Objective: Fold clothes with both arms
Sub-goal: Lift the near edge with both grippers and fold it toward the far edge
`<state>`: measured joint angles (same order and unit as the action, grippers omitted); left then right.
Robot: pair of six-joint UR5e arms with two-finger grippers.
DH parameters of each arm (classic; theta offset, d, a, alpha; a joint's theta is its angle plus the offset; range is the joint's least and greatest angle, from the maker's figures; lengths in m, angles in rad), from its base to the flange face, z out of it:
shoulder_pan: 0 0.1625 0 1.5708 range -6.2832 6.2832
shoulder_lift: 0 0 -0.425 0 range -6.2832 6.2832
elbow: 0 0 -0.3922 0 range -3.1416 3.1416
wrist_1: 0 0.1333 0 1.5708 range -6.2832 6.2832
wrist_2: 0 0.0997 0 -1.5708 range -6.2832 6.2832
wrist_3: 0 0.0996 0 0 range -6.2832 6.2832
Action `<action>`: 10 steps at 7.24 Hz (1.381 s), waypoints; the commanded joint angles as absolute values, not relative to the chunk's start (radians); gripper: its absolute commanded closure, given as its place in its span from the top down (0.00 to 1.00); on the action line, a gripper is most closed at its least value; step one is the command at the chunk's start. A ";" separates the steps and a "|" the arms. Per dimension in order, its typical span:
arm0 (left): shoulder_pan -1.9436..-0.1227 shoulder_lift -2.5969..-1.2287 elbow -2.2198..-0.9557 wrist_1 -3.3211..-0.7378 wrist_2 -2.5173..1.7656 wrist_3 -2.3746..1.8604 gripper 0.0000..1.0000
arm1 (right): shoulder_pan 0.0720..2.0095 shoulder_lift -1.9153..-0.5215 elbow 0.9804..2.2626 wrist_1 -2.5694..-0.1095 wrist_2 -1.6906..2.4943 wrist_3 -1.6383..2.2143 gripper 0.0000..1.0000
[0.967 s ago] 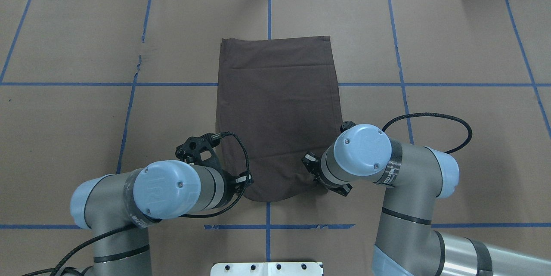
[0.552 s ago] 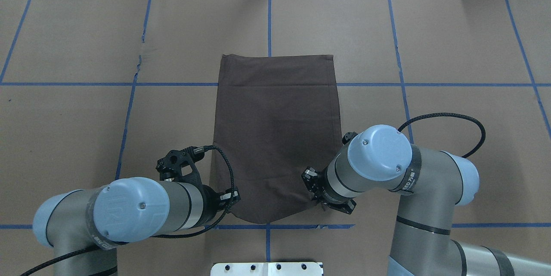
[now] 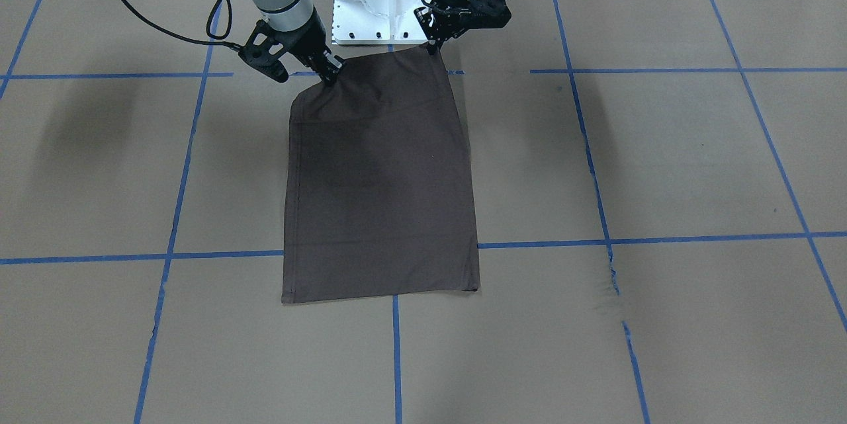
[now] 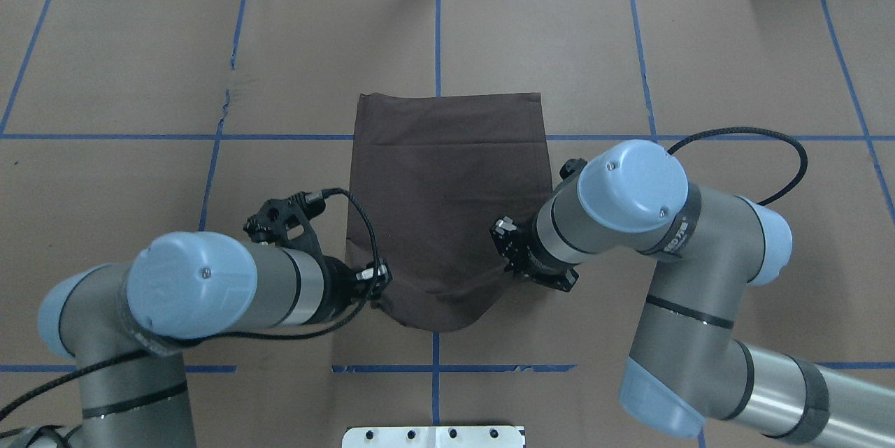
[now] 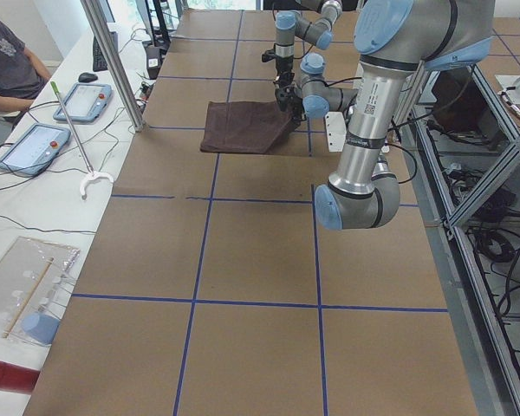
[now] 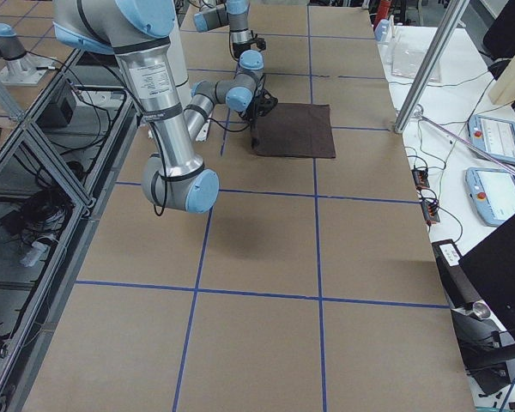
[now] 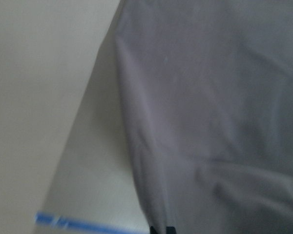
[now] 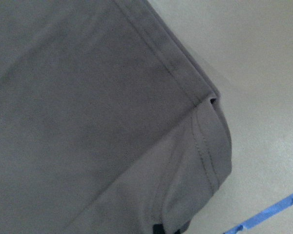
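The dark brown-grey T-shirt (image 4: pixel 447 203) lies folded into a long rectangle on the brown table, with its far hem flat and its near end raised and sagging. My left gripper (image 4: pixel 376 292) is shut on the near left corner. My right gripper (image 4: pixel 508 265) is shut on the near right corner, where a sleeve hem (image 8: pixel 205 146) shows. In the front-facing view the T-shirt (image 3: pixel 380 192) hangs from the left gripper (image 3: pixel 433 47) and the right gripper (image 3: pixel 329 77). Both wrist views are filled with cloth (image 7: pixel 210 122). Collar, logo and tags are hidden.
The white pedestal base (image 4: pixel 433 436) stands just behind the T-shirt's near end. Blue tape lines (image 4: pixel 437 35) grid the table. A side table with tablets (image 5: pixel 69 100), a metal pole (image 5: pixel 113 61) and a seated person (image 5: pixel 9 61) lies beyond the far edge.
Both grippers first dragged the T-shirt toward the robot. They then rose and moved forward with the near corners, so the near end now sags between them. The far hem stayed put.
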<state>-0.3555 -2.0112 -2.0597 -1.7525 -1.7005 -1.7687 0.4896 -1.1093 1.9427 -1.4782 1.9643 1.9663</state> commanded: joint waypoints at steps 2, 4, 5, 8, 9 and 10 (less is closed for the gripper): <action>-0.555 -2.117 -1.845 -1.846 -1.718 -1.759 0.00 | 0.647 -0.953 1.693 -1.461 2.040 1.936 0.00; -0.603 -2.128 -1.716 -1.986 -1.721 -1.761 0.00 | 0.707 -0.902 1.492 -1.295 2.060 1.945 0.00; -0.606 -2.144 -1.665 -2.032 -1.721 -1.764 0.00 | 0.715 -0.858 1.445 -1.289 2.062 1.945 0.00; -0.659 -2.228 -1.509 -2.083 -1.720 -1.796 0.00 | 0.741 -0.784 1.328 -1.284 2.062 1.939 0.00; -0.734 -2.306 -1.339 -2.145 -1.723 -1.793 0.14 | 0.779 -0.700 1.142 -1.196 2.060 1.936 0.02; -0.802 -2.397 -1.148 -2.223 -1.748 -1.734 0.99 | 0.835 -0.625 0.980 -1.122 2.062 1.921 0.98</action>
